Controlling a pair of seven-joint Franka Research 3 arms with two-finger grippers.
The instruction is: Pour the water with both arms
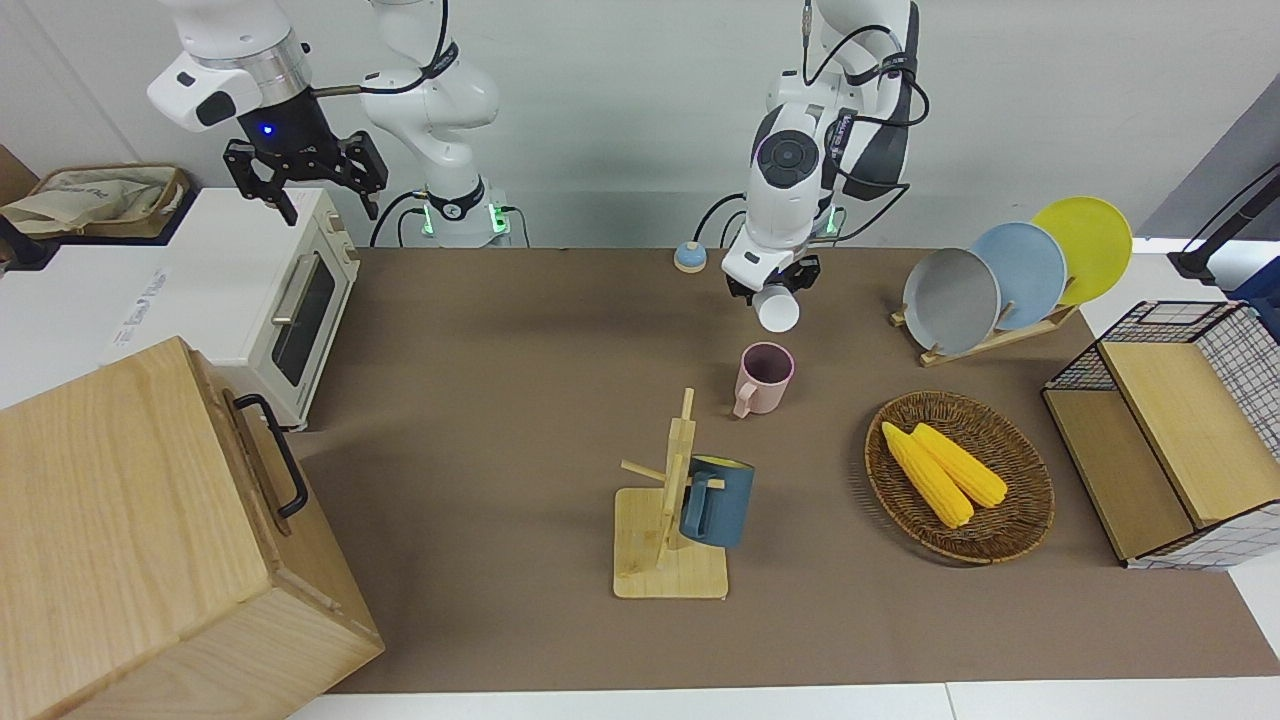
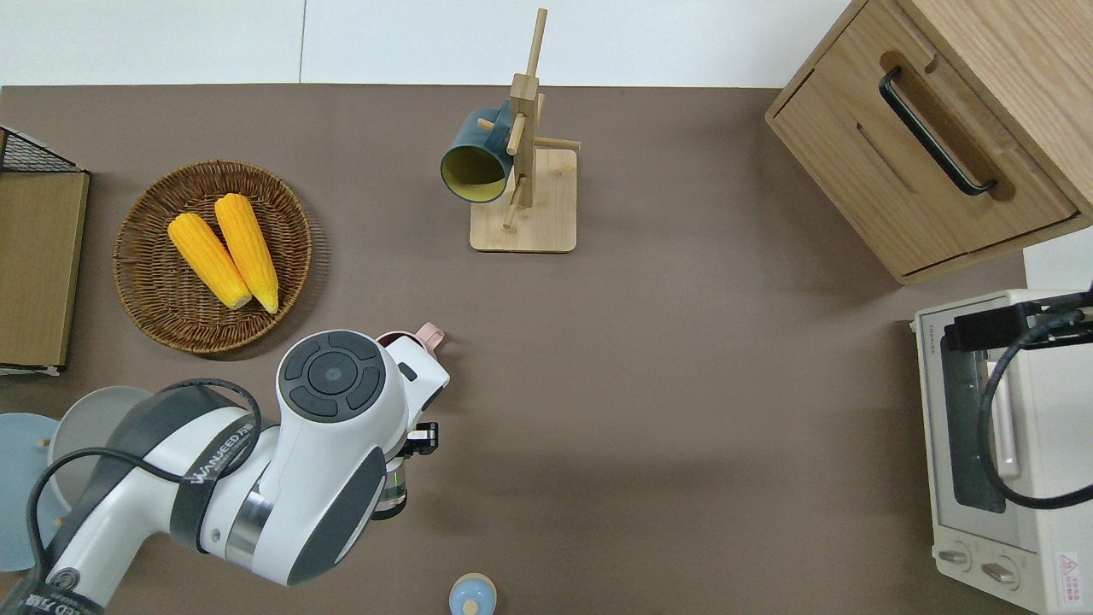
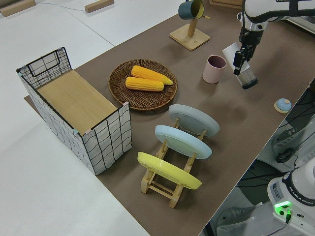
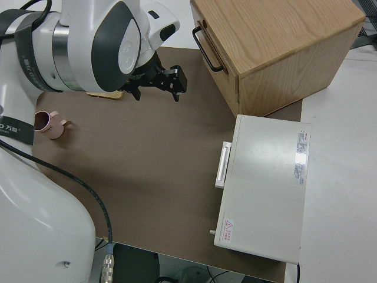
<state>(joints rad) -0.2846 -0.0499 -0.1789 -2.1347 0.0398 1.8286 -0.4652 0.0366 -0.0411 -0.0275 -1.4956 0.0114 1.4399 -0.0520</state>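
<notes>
My left gripper (image 1: 773, 288) is shut on a clear bottle (image 3: 247, 78) and holds it tilted, its white end (image 1: 778, 308) pointing toward the pink mug (image 1: 766, 377). In the overhead view the arm covers most of the mug (image 2: 420, 336) and the bottle (image 2: 391, 495); the bottle's white end is at the mug's rim on the side nearer the robots. The mug stands upright on the brown mat (image 1: 500, 420) with its handle turned away from the robots. No water shows. My right gripper (image 1: 305, 172) is open, empty and parked.
A small blue round cap (image 1: 688, 257) lies close to the robots. A wooden mug stand (image 1: 668, 520) carries a dark blue mug (image 1: 717, 500). A wicker basket (image 1: 1020, 520) holds two corn cobs. A plate rack (image 1: 1010, 280), wire crate (image 1: 1160, 440), toaster oven (image 1: 290, 310) and wooden cabinet (image 1: 140, 540) ring the mat.
</notes>
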